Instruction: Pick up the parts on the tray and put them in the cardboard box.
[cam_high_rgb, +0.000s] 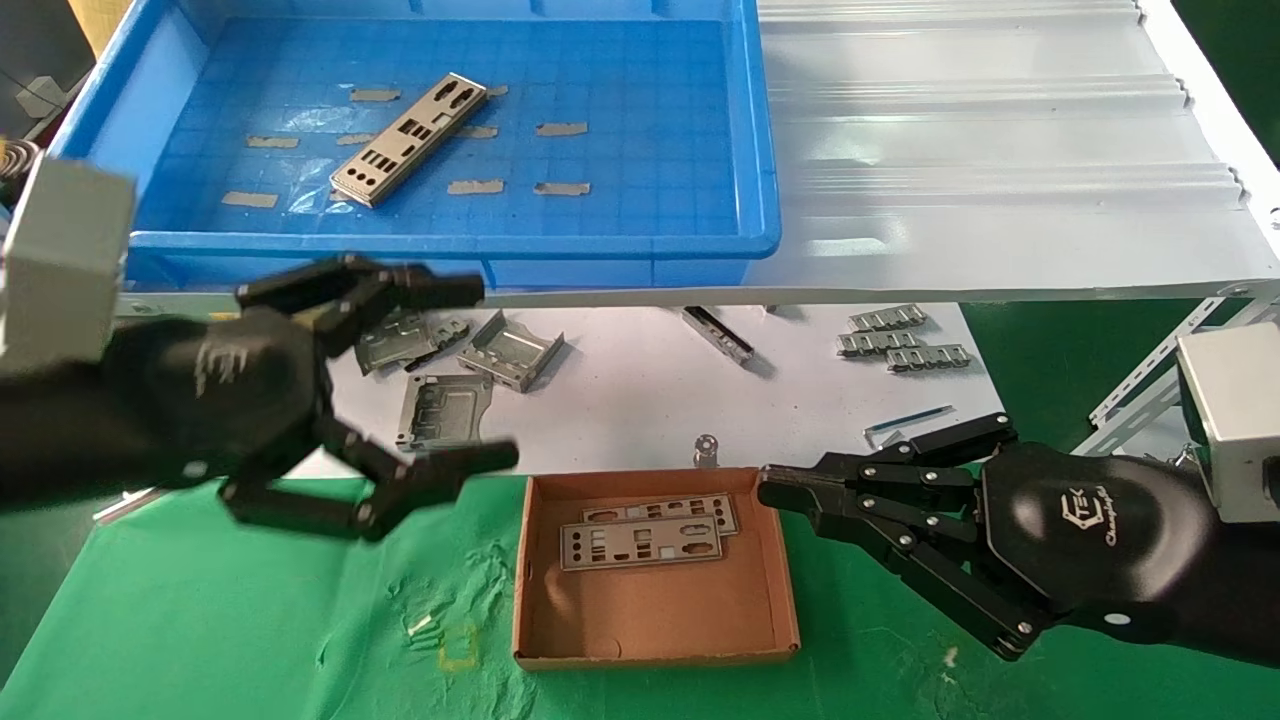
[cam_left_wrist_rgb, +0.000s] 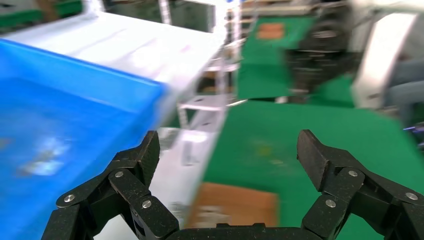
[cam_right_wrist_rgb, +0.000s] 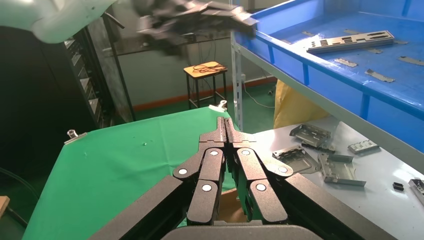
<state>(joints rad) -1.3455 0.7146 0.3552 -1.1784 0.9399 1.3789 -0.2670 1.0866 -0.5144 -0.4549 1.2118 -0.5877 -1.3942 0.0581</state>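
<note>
One silver punched plate (cam_high_rgb: 408, 139) lies slanted on the floor of the blue tray (cam_high_rgb: 640, 245), also visible in the right wrist view (cam_right_wrist_rgb: 350, 41). Two more plates (cam_high_rgb: 645, 532) lie overlapped at the back of the brown cardboard box (cam_high_rgb: 655, 640). My left gripper (cam_high_rgb: 480, 372) hovers open and empty left of the box, in front of the tray's near wall; its fingers (cam_left_wrist_rgb: 314, 155) stand wide apart, with the tray (cam_left_wrist_rgb: 60, 145) and the box (cam_left_wrist_rgb: 240, 205) blurred beyond them. My right gripper (cam_high_rgb: 768, 487) is shut and empty, its tips at the box's right rim.
Bent grey brackets (cam_high_rgb: 470, 370) and small ladder-like strips (cam_high_rgb: 900, 340) lie on the white table between tray and box. A white corrugated sheet (cam_high_rgb: 1000, 150) sits right of the tray. Green cloth (cam_high_rgb: 250, 620) covers the near table.
</note>
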